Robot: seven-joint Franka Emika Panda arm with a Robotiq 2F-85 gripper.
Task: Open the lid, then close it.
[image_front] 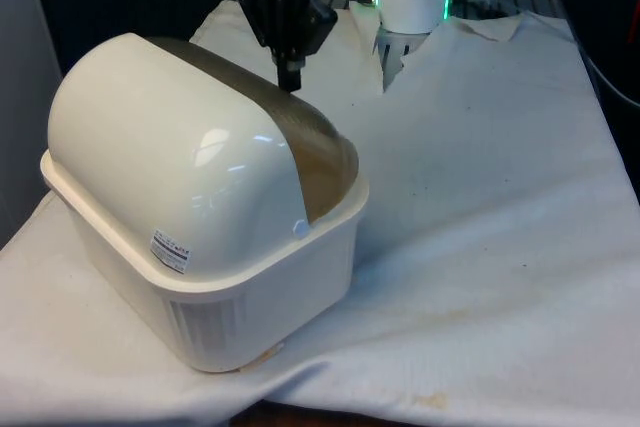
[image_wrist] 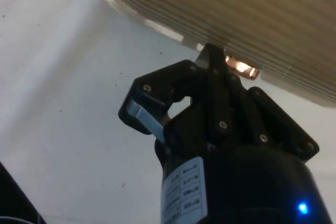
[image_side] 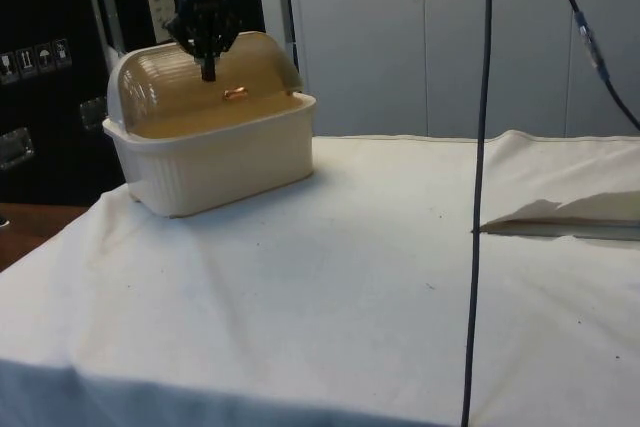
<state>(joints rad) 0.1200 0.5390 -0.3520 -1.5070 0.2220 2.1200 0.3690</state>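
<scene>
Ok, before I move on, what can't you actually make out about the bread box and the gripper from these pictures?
- Inside of the bread box: hidden in the front view by its white back shell; the side view's ribbed lid lets little through.
- Contact between gripper and the lid's handle: too small in the side view.
- Label on the box: too small to read.
</scene>
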